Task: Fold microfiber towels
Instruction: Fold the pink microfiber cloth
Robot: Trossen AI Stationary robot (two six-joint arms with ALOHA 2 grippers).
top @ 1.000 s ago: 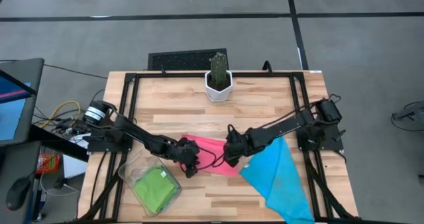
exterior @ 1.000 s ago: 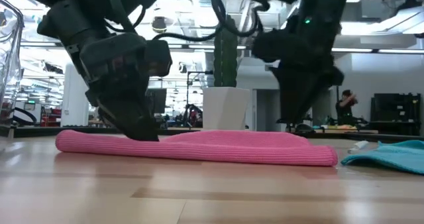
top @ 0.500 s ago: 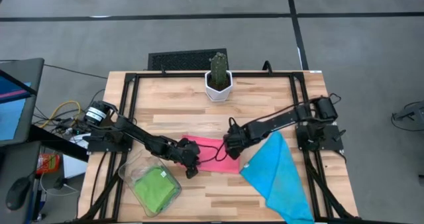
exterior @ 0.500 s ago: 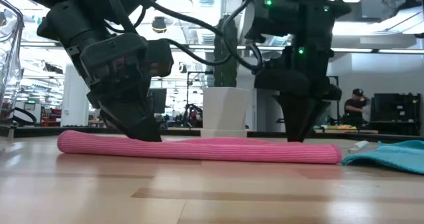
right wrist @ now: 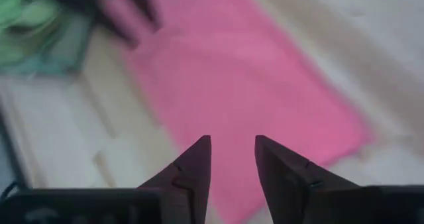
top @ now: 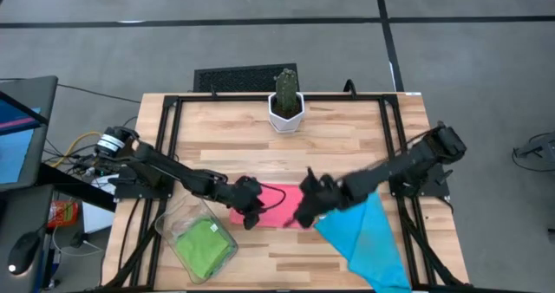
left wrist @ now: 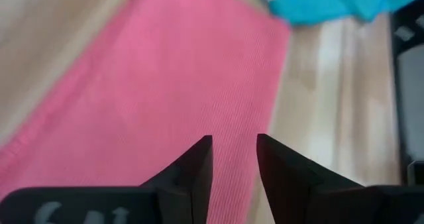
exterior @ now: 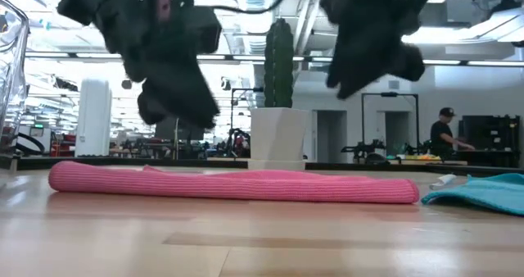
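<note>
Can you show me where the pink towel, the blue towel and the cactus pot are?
pink towel [exterior: 237, 187], low view, middle of its folded roll.
blue towel [top: 368, 237], high view, centre of the cloth.
cactus pot [top: 285, 116], high view, its white side.

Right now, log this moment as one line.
pink towel: folded, flat on table | left gripper: open, above it | right gripper: open, above it

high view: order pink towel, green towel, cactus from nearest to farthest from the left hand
From the left hand:
1. Pink towel, directly beside and under it at the table's middle.
2. Green towel, in the clear bin at the front left.
3. Cactus, at the table's back edge.
</note>
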